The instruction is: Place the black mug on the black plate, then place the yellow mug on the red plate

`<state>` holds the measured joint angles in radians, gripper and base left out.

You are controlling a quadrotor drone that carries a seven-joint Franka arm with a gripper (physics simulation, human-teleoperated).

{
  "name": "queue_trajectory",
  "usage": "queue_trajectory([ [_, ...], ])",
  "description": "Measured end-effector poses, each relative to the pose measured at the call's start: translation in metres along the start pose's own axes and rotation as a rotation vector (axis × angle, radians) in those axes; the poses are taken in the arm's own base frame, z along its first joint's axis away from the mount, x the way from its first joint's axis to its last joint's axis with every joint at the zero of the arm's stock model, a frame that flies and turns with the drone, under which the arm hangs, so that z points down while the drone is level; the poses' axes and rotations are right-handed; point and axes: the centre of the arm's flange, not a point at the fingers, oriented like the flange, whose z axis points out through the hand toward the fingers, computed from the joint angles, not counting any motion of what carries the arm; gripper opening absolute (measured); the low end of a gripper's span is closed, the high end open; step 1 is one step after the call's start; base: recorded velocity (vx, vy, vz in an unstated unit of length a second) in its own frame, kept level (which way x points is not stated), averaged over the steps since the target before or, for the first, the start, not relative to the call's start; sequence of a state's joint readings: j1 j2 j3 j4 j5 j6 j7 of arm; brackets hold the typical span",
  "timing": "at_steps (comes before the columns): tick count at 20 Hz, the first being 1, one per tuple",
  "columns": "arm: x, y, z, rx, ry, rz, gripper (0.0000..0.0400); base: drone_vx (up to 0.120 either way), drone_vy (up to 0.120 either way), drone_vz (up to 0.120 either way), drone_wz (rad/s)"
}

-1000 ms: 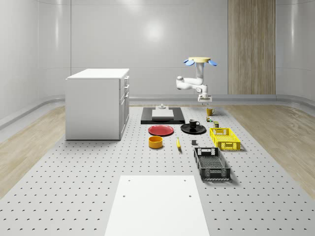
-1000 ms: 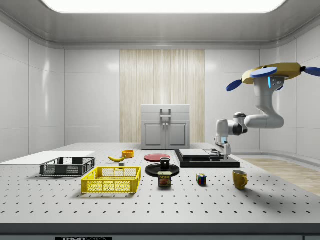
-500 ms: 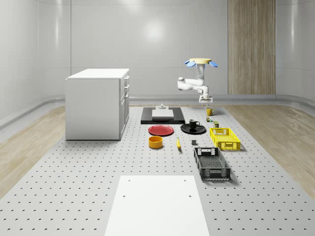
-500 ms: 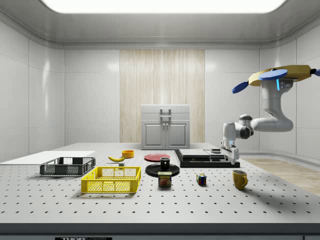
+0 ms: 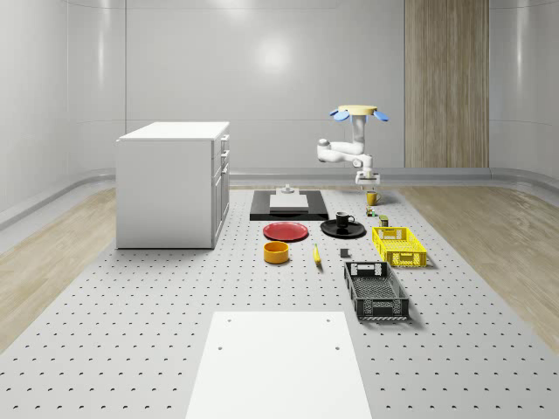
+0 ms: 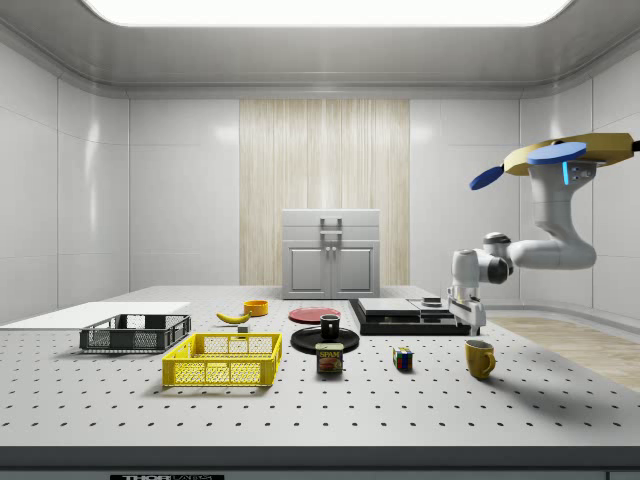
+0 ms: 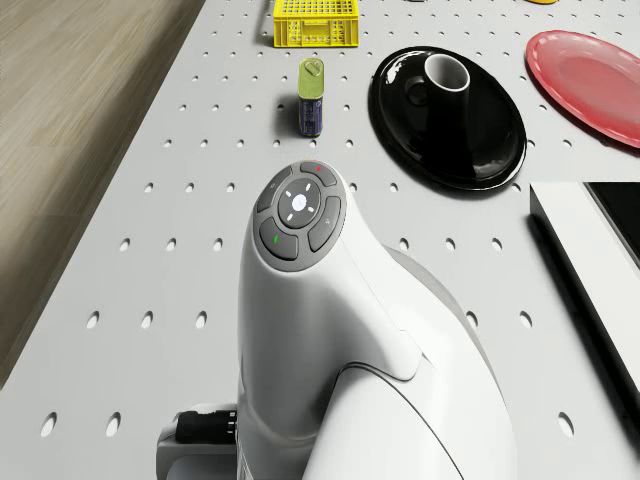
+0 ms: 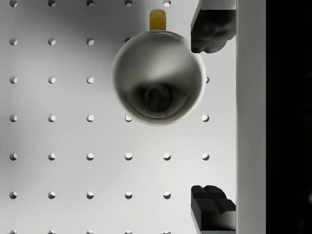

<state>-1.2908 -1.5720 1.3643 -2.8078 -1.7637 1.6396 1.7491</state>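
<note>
From my remote seat I see the black mug (image 7: pixel 447 72) already standing on the black plate (image 7: pixel 480 140), with the red plate (image 7: pixel 590 75) bare just beside it on the worktop (image 6: pixel 420 410). Beyond them the drone (image 6: pixel 570 158) hovers over the far corner of the worktop, and its end effector (image 8: pixel 212 119) hangs above the yellow mug (image 8: pixel 157 78) with its fingers (image 8: pixel 213 27) wide apart and clamped on nothing. I judge the next move hinges on one offset: the upright mug sits to one side of the line between the fingers, its handle pointing along that line's direction, so the end effector must shift sideways across it before descending.
</note>
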Motion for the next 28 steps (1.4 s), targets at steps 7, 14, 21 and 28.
queue_trajectory([
  [7, 0.0, 0.0, 0.0, 0.0, 0.0, 0.0, 0.04, -0.029, 0.0, 0.0, 0.0],
  [14, 0.0, 0.0, 0.015, 0.0, 0.0, 0.0, 0.04, 0.0, 0.0, 0.0, 0.0],
  [21, 0.002, 0.002, 0.032, 0.0, 0.0, 0.0, 0.04, 0.0, 0.0, 0.0, 0.0],
  [28, 0.004, 0.004, 0.043, 0.0, 0.0, 0.0, 0.04, 0.0, 0.0, 0.0, 0.0],
])
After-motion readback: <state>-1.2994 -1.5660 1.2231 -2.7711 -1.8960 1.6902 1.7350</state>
